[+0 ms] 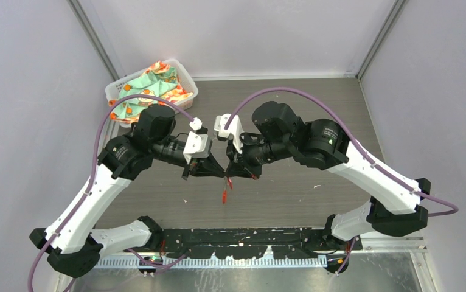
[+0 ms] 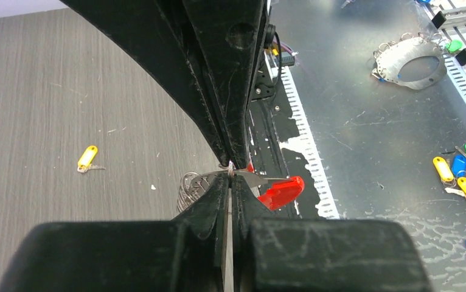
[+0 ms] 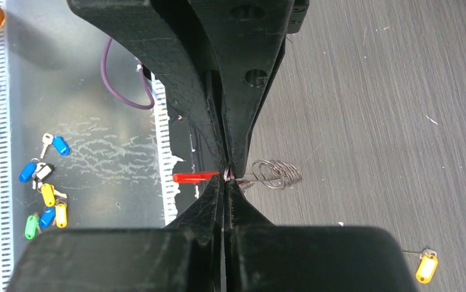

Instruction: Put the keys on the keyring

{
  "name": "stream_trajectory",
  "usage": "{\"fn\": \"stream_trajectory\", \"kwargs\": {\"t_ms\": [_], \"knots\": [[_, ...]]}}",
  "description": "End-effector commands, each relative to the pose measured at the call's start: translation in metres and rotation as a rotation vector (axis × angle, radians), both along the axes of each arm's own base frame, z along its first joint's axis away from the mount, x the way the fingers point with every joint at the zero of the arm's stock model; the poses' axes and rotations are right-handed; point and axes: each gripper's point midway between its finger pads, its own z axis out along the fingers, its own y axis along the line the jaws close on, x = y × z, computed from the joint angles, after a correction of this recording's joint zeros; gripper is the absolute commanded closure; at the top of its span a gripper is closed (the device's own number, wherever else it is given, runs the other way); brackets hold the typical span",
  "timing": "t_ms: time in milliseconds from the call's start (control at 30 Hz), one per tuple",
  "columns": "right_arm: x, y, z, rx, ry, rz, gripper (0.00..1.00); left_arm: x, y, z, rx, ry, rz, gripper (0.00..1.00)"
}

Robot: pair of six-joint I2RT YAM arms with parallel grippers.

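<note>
At the coiled wire keyring, left gripper clamps its thin wire, right gripper the wire by the red-tagged key. Both look light, springy and slippery, so pinch metal, not plastic.

We log the left gripper and right gripper tip to tip above the middle of the grey wood-grain bench, both pinched on the silvery coiled-wire keyring. The red plastic-tagged key hangs just below them. The yellow plastic-tagged key lies on the bench beyond them. A white plastic basket holding patterned cloth sits far left.
</note>
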Motion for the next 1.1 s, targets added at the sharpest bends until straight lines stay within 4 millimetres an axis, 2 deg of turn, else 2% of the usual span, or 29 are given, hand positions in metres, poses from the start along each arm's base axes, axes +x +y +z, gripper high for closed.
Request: {"fn": "stream_trajectory", "kwargs": {"t_ms": [0,67,167,233,267,333,367,400,467,500,667,800,967,1067], "knots": [[0.0,-0.002,0.013,0.016,-0.014,0.004,0.99,-0.011,0.003,0.02,-0.042,-0.047,-0.047,0.98],[0.0,-0.001,0.014,0.015,-0.011,0.006,0.99,-0.012,0.004,0.018,-0.035,-0.045,-0.046,0.96],[0.001,0.0,0.015,0.013,-0.013,0.006,0.99,-0.013,0.005,0.016,-0.028,-0.061,-0.054,1.0],[0.003,0.003,0.021,0.036,-0.02,-0.004,0.95,-0.012,0.004,0.017,-0.03,-0.03,-0.041,1.0],[0.004,0.004,0.026,0.054,-0.029,-0.01,0.92,-0.011,0.001,0.02,-0.046,-0.013,-0.028,1.0],[0.009,0.004,0.039,0.11,-0.056,-0.045,0.77,-0.01,-0.003,0.025,-0.084,0.037,-0.004,1.0],[0.01,0.002,0.045,0.139,-0.07,-0.053,0.73,-0.011,-0.004,0.026,-0.099,0.079,0.017,1.0],[0.009,0.0,0.05,0.172,-0.081,-0.056,0.7,-0.007,-0.007,0.037,-0.153,0.091,0.041,1.0],[0.007,-0.008,0.061,0.245,-0.098,-0.081,0.6,-0.003,-0.009,0.047,-0.213,0.164,0.08,1.0],[0.007,-0.011,0.064,0.278,-0.103,-0.092,0.58,-0.002,-0.009,0.051,-0.231,0.197,0.086,1.0],[0.0,-0.027,0.073,0.428,-0.105,-0.128,0.58,-0.003,-0.011,0.062,-0.265,0.245,0.087,1.0],[-0.003,-0.034,0.071,0.502,-0.083,-0.156,0.59,-0.006,-0.011,0.067,-0.279,0.246,0.075,1.0],[-0.001,-0.034,0.064,0.535,-0.066,-0.179,0.7,-0.01,-0.01,0.07,-0.288,0.234,0.047,1.0],[-0.003,-0.03,0.058,0.517,-0.043,-0.167,0.68,-0.011,-0.009,0.072,-0.294,0.222,0.043,1.0]]}}
